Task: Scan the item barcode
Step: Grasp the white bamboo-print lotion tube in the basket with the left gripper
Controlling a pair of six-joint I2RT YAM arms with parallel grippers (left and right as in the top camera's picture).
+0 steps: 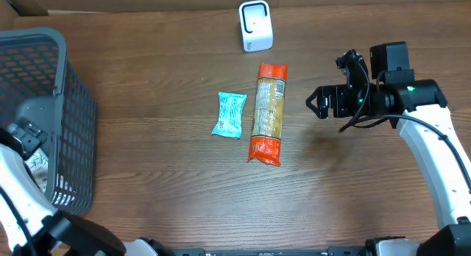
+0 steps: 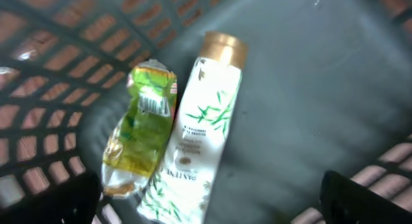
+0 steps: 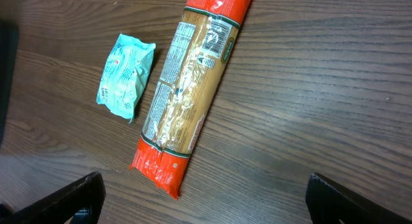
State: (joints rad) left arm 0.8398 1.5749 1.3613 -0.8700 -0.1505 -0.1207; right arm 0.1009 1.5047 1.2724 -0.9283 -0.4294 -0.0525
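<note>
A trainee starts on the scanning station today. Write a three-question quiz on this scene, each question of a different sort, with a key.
1. True or false: the pasta lies between the teal packet and the right end effector.
2. What lies beside the bottle in the basket?
A. a green packet
B. a can
C. an apple
3. Name the white device standing just beyond the pasta's far end.

Key
1. True.
2. A.
3. The scanner.
</note>
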